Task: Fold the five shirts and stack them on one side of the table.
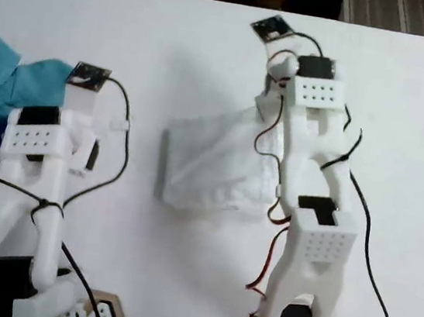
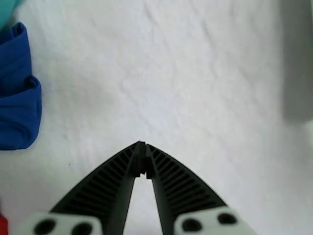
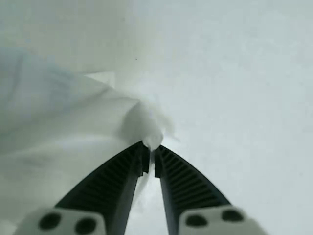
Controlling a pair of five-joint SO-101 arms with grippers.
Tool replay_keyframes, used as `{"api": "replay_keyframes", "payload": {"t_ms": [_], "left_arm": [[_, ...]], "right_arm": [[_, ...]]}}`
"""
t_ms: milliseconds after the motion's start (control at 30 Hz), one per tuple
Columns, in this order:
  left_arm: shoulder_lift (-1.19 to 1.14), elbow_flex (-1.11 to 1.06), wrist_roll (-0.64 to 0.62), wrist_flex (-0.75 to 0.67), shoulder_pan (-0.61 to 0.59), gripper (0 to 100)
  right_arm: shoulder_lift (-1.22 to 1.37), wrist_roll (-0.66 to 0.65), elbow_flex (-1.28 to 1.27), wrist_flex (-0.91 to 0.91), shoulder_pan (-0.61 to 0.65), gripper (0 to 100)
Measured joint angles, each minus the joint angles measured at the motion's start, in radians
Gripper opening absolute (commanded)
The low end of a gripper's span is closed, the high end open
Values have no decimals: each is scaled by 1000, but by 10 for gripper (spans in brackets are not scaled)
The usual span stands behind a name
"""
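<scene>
The white surface (image 1: 212, 41) carries a white shirt (image 1: 211, 166) lying bunched at its middle, with coloured shirts (image 1: 3, 80) heaped at my left edge. My right tool (image 3: 149, 154) is pinched tight on a corner of the white shirt. My left tool (image 2: 142, 159) is closed on nothing, above bare surface near a blue shirt (image 2: 17, 93). I judge I'm mid-fold: next, carry that corner across and lay it flat.

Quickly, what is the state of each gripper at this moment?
Left gripper: closed, empty.
Right gripper: closed on the white shirt.
</scene>
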State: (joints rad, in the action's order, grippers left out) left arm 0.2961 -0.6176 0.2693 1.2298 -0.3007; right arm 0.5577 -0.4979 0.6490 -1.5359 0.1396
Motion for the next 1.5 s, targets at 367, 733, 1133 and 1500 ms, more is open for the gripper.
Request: {"api": "replay_keyframes", "payload": {"t_ms": [367,733,1133,1500], "left_arm": [[0,0,0,0,-2,26],[0,0,0,0,0,26],[0,0,0,0,-2,27],[0,0,0,0,0,27]], "right_arm": [[74,-86,51,3,-34,19],[118,-94,84,55,-35,19],[118,-94,110,49,-71,156],[43,15,117,-133,-81,20]]}}
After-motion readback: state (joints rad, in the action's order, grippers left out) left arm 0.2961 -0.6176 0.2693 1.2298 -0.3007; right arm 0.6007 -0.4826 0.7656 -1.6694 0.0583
